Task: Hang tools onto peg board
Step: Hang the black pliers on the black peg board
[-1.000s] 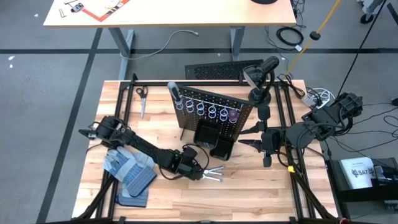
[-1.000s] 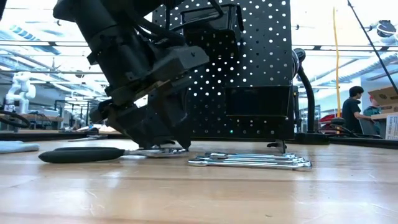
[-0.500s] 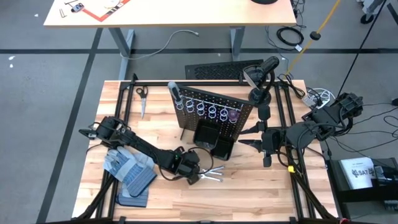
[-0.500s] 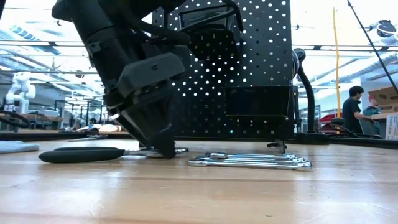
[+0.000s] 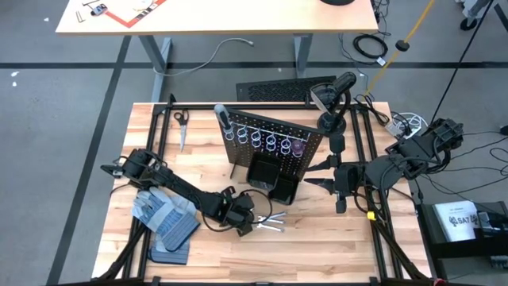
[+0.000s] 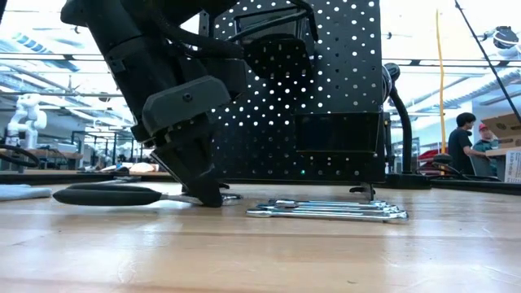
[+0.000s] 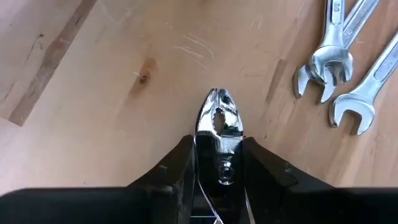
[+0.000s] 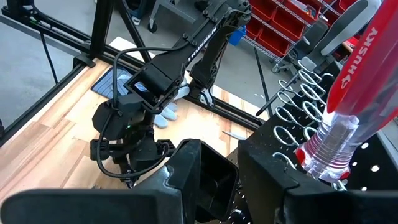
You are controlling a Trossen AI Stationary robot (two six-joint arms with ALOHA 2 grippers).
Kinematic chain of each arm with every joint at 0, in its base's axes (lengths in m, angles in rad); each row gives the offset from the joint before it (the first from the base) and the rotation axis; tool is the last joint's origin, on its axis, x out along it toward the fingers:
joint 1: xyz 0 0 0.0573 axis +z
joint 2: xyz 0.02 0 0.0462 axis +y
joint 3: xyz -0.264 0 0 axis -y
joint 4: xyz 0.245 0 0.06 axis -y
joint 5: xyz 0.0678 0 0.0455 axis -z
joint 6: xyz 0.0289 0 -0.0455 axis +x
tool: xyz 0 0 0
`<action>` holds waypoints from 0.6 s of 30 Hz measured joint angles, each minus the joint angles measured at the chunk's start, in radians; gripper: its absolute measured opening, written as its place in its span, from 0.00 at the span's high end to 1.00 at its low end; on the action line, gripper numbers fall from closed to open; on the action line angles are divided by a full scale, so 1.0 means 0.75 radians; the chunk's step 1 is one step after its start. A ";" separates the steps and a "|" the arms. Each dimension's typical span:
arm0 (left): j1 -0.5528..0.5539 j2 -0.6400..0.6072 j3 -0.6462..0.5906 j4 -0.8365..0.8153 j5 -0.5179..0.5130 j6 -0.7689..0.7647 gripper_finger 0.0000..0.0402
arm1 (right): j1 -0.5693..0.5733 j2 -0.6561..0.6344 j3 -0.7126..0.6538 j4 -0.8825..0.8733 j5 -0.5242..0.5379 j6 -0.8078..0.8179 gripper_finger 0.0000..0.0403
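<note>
Down on the tabletop [image 5: 317,238], my left tool [image 7: 217,163] has its fingers [image 7: 176,167] pressed against both sides of the pliers [image 7: 217,127], which lie flat with their silver nose pointing ahead. Silver wrenches [image 7: 339,59] lie just beside them. Behind stands the peg board [image 5: 270,141]. My right tool [image 5: 316,173] waits beside the board, partly open, holding nothing.

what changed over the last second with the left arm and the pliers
The left gripper came down over the pliers and closed its fingers on the head, which now sits between them on the table. The wrenches, the peg board and the right gripper stayed put.
</note>
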 joint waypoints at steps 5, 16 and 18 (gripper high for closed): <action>0.000 0.000 0.000 0.000 -0.006 0.001 0.72 | 0.000 0.000 0.000 0.000 0.000 0.010 0.75; -0.014 -0.053 0.037 -0.047 -0.010 0.023 0.72 | 0.000 0.000 0.000 0.005 0.000 0.010 0.75; -0.016 -0.072 0.056 -0.106 0.001 0.042 0.72 | 0.000 0.000 0.000 0.010 0.000 0.009 0.75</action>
